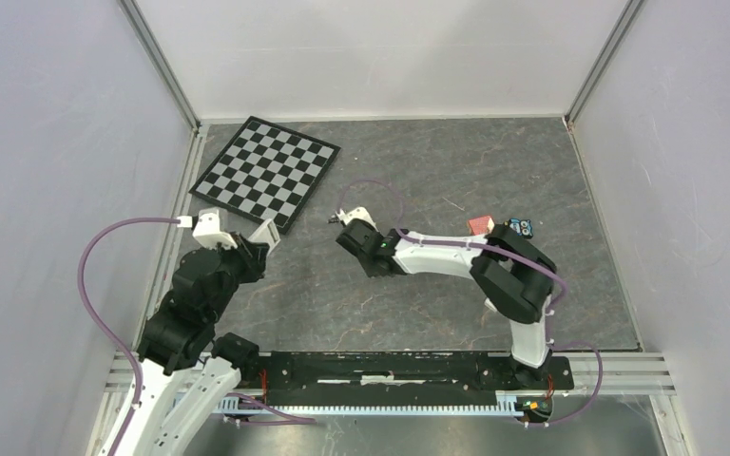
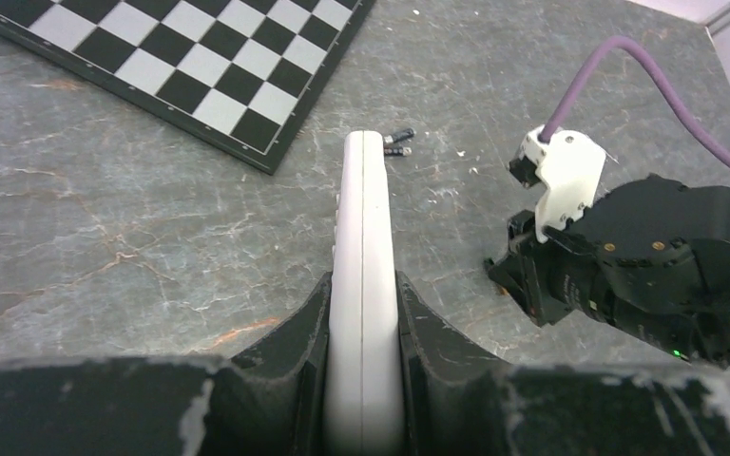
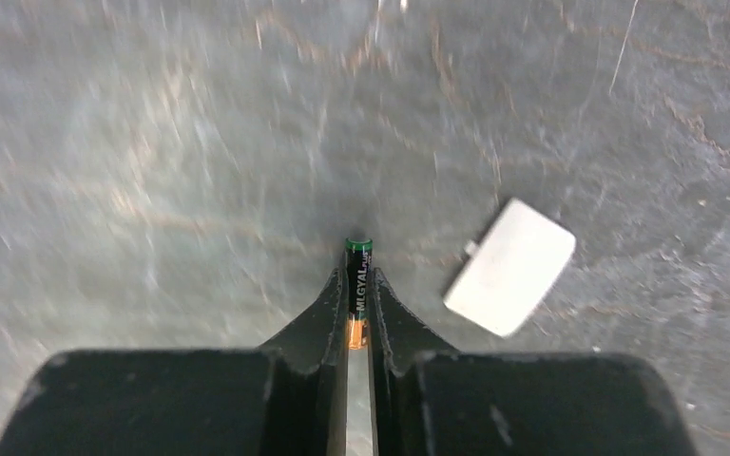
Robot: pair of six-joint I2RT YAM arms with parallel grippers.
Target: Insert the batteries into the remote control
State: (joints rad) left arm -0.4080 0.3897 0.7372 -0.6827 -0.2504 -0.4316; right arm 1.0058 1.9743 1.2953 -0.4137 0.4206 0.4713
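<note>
Toward the far left corner of the bench (image 1: 456, 171) lies a flat chessboard (image 1: 266, 171), dark and pale squares in a black frame. Nearer the middle, the left hand (image 2: 364, 299) clamps the remote control (image 2: 363, 209), a smooth white slab held on edge with its seam facing up. Just past its tip, two batteries (image 2: 397, 142) lie side by side on the veined grey, stone-look surface. The right hand (image 3: 358, 309) pinches a slim dark battery (image 3: 358, 275) with a green end cap. Near it rests a white rounded-rectangle lid (image 3: 509, 279). A small red box (image 1: 480, 225) and a blue object (image 1: 523, 226) sit toward the right edge, beside the right arm.
</note>
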